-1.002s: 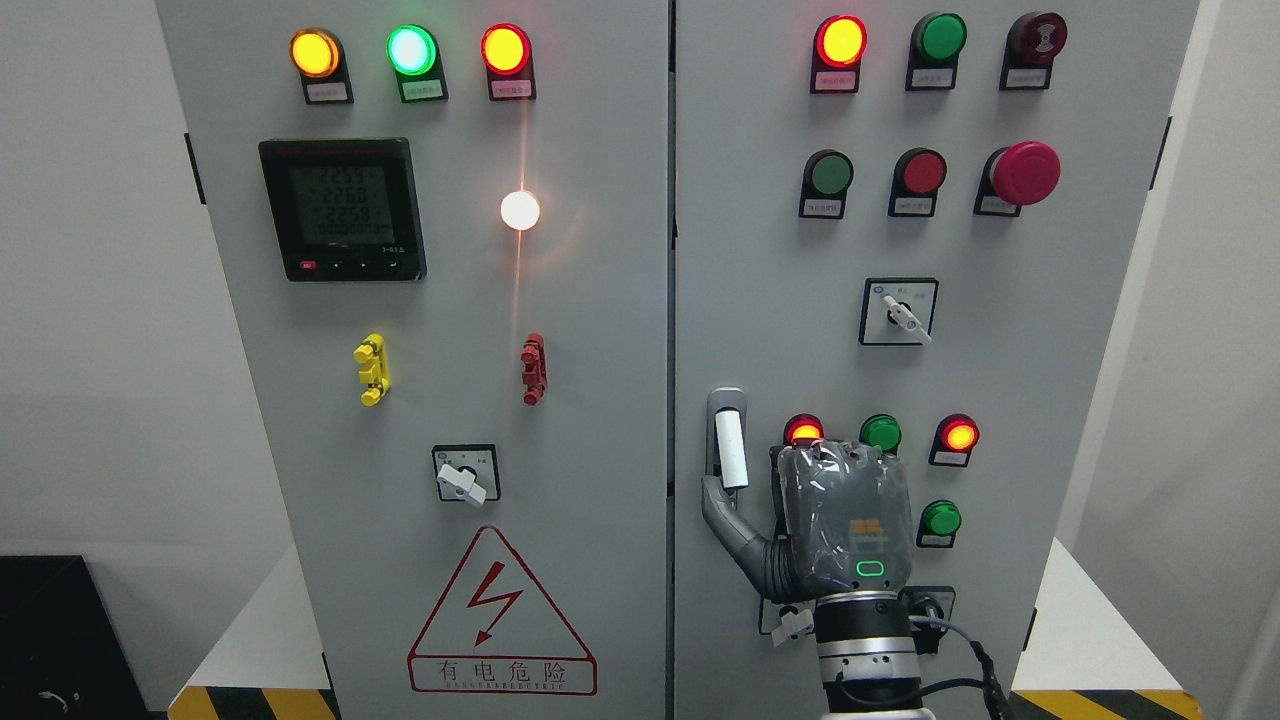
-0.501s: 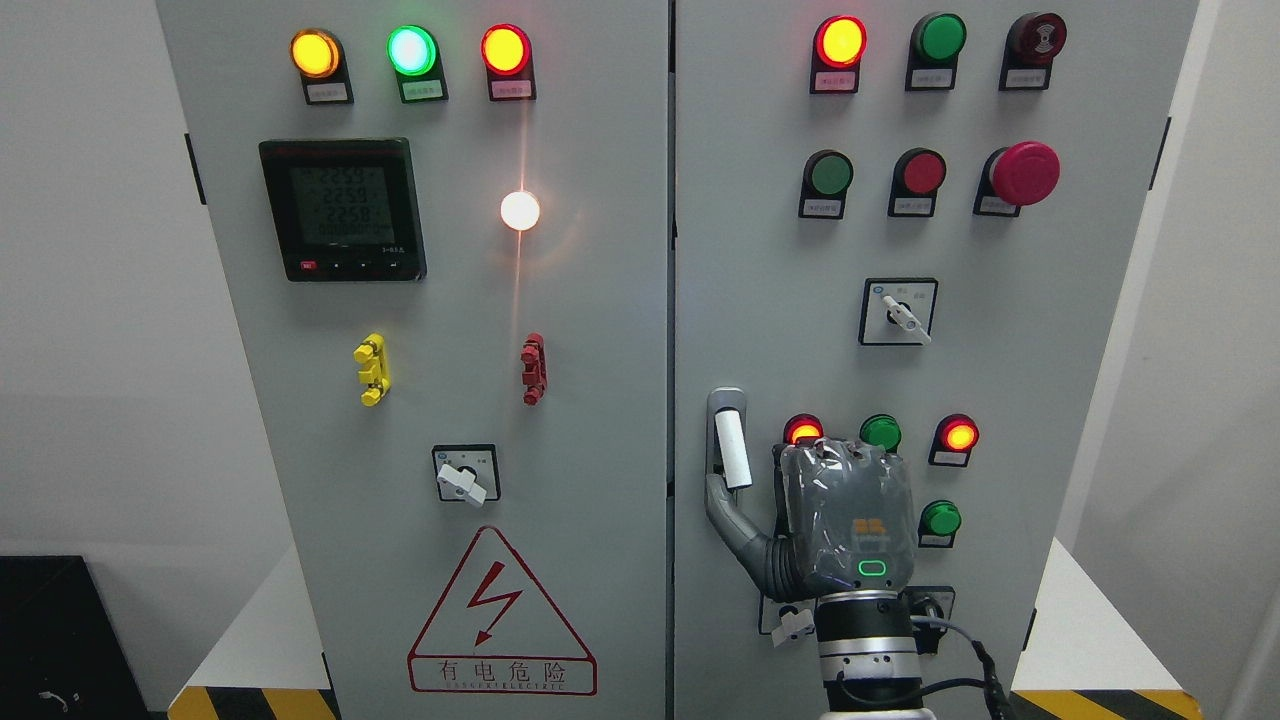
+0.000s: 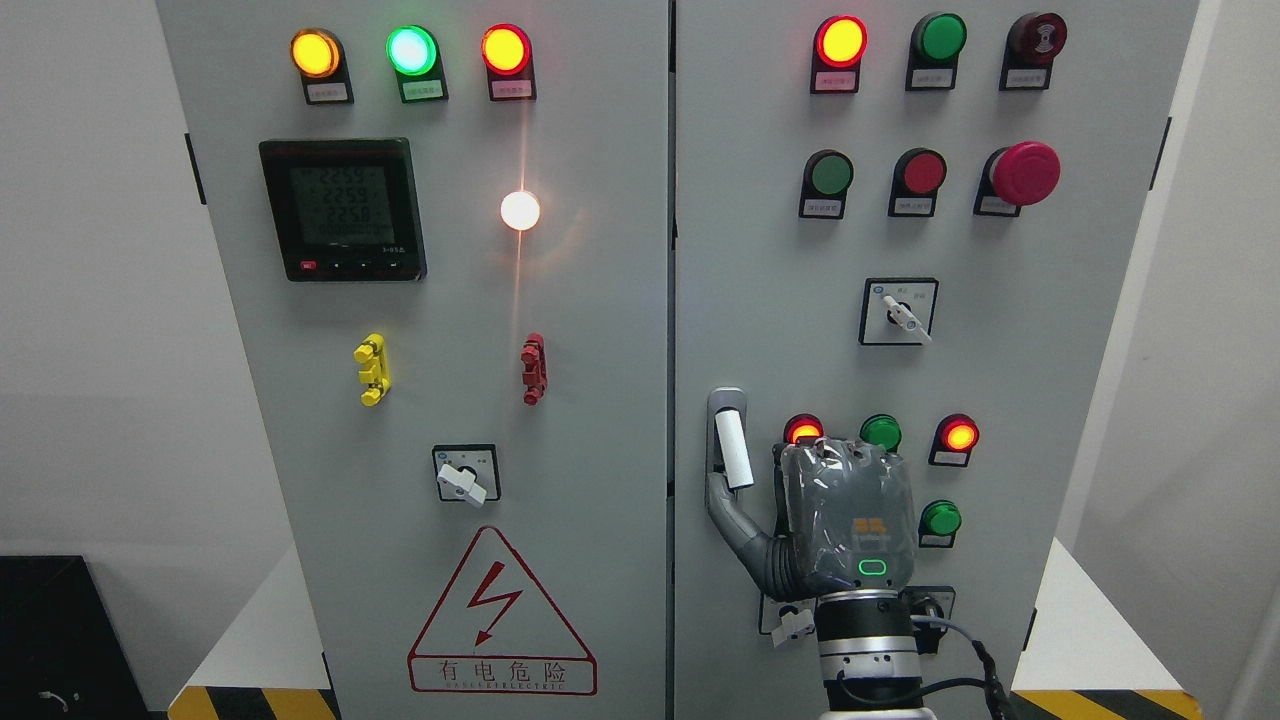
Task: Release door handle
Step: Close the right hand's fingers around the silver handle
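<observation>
The door handle (image 3: pixel 732 448), a white lever in a grey metal mount, stands upright at the left edge of the right cabinet door (image 3: pixel 1000 400). My right hand (image 3: pixel 845 520) rises from the bottom edge, its grey back toward the camera, just right of and below the handle. Its thumb (image 3: pixel 730 515) is spread out to the left, with the tip by the handle's lower end. The other fingers lie to the right of the lever, pointing at the door, and do not wrap the lever. The hand holds nothing. No left arm shows.
The right door carries lit red and green lamps (image 3: pixel 960 435), a rotary switch (image 3: pixel 899 312) and a red mushroom button (image 3: pixel 1024 172) around and above the hand. The left door (image 3: pixel 450 400) has a meter, a selector switch and a warning triangle. White walls flank the cabinet.
The right hand has barely shifted; its thumb has edged slightly right, toward the handle's lower end. The handle's lower end has swung slightly right; the doors have not moved.
</observation>
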`<action>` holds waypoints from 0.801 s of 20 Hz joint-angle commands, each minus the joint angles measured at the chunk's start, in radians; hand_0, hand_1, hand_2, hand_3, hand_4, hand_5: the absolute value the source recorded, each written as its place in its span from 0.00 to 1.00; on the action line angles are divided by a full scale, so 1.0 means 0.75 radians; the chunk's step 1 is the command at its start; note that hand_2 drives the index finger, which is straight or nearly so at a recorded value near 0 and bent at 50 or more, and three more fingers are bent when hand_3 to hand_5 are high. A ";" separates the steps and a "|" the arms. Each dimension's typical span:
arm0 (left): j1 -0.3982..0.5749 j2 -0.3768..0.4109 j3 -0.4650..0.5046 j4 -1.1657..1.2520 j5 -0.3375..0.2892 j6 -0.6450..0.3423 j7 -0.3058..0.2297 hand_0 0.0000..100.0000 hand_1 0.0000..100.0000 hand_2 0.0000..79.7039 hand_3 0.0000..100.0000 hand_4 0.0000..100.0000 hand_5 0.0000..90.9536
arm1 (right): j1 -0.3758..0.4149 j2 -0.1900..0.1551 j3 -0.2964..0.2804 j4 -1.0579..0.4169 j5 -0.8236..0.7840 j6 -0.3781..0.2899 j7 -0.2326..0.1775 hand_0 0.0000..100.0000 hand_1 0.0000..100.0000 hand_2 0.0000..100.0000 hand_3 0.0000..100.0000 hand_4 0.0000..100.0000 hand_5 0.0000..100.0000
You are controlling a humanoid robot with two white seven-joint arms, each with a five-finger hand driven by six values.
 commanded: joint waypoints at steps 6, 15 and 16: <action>0.000 0.000 0.000 0.000 0.000 -0.001 -0.001 0.12 0.56 0.00 0.00 0.00 0.00 | 0.006 0.002 -0.001 -0.014 0.001 0.008 0.001 0.43 0.27 1.00 1.00 1.00 1.00; 0.000 0.000 0.000 0.000 0.000 -0.001 -0.001 0.12 0.56 0.00 0.00 0.00 0.00 | 0.012 0.002 -0.001 -0.027 -0.001 0.017 0.001 0.44 0.27 1.00 1.00 1.00 1.00; 0.000 0.000 0.000 0.000 0.000 -0.001 -0.001 0.12 0.56 0.00 0.00 0.00 0.00 | 0.012 0.002 -0.001 -0.027 -0.001 0.017 0.001 0.44 0.27 1.00 1.00 1.00 1.00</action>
